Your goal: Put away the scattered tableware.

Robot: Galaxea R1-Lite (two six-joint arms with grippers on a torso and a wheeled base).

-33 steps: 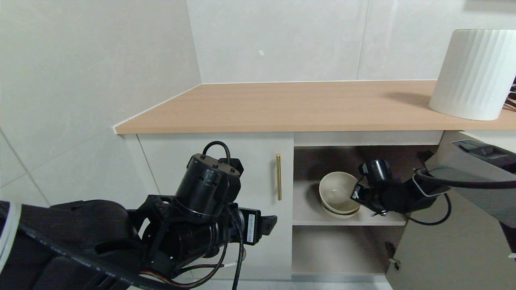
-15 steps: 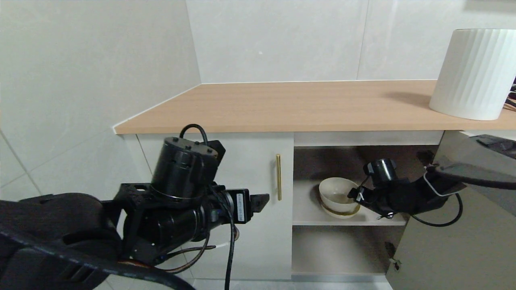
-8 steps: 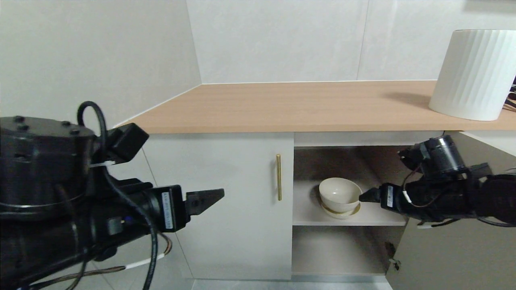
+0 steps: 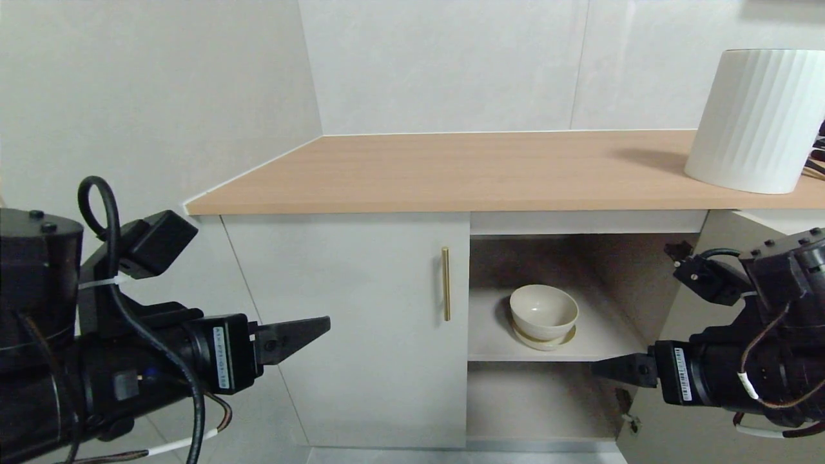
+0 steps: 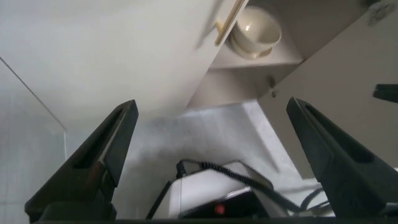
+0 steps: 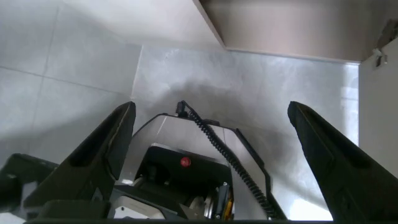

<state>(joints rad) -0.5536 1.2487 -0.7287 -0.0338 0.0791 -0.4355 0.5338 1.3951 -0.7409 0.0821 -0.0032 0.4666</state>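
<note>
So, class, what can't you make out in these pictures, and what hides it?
- Head view: the dish under the bowl; the bowl covers most of it.
- Head view: the white ribbed container, cut off by the right edge.

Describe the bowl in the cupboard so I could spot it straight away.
Look under the long wooden countertop, to the open compartment right of the closed door with the brass handle. On its upper shelf sits a cream bowl, upright, resting on a flatter dish; it is the deep, rounded one on top.
</note>
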